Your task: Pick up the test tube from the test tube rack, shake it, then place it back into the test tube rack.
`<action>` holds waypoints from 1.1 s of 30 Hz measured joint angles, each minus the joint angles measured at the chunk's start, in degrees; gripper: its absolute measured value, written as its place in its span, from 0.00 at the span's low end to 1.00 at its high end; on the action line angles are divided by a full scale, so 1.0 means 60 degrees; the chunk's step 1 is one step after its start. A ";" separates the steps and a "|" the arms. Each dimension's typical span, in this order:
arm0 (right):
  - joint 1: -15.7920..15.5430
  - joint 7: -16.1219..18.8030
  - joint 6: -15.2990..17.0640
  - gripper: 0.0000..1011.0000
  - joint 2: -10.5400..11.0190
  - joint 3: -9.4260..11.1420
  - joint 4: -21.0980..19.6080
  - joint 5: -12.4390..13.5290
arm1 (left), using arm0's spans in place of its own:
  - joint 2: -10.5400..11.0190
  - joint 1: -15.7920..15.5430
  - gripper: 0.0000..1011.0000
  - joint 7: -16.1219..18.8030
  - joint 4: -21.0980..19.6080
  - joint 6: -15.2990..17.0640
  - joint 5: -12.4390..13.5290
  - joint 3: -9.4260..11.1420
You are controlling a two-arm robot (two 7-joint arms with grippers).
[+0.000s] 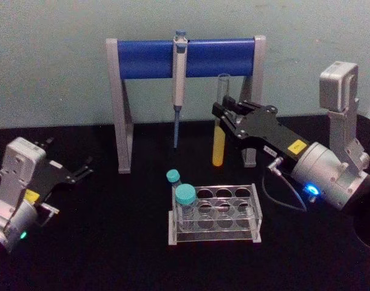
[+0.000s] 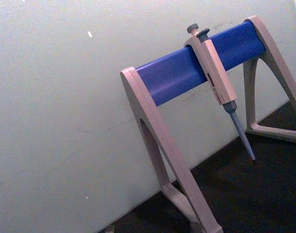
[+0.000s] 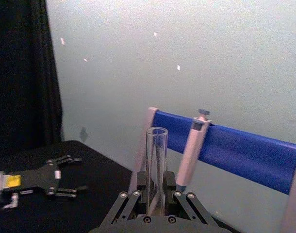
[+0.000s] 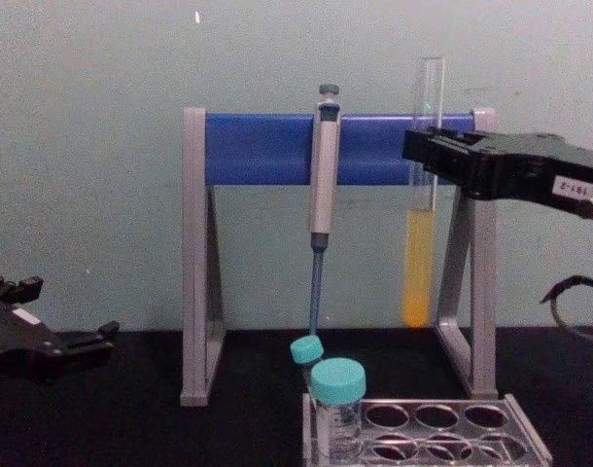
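Test tube (image 1: 219, 124) upright, lifted clear of the test tube rack (image 1: 255, 219), up and behind it, in front of the right leg of the pipette stand (image 1: 121, 109). Yellow-orange liquid fills its lower part, top is open. Right gripper (image 1: 225, 115) comes in from the right w/ jaws clamped on the tube's mid-section, just above the liquid. Rack sits on the black table (image 1: 112, 254) near centre front, w/ two teal-capped vials (image 1: 185, 205) in its left-side holes. Grey-blue pipette (image 1: 178, 85) hangs off the stand's blue bar, left of the tube. Left gripper (image 1: 70, 159) low at the table's left side, fingers apart, well away from rack and tube.
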 joint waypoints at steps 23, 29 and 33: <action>-0.1376 0.0777 -0.0948 0.21 0.0815 -0.0156 -0.0660 0.0454 | 0.0000 0.0001 0.99 0.0000 0.0000 0.0000 0.0000 0.0000; -0.1339 0.0918 -0.1230 0.21 0.0682 -0.0264 -0.0320 0.0465 | 0.0000 0.0001 0.99 0.0001 0.0000 0.0000 0.0000 0.0000; -0.1280 0.0946 -0.1310 0.21 0.0588 -0.0326 -0.0135 0.0456 | 0.0000 0.0000 0.99 0.0001 0.0000 0.0000 -0.0001 0.0000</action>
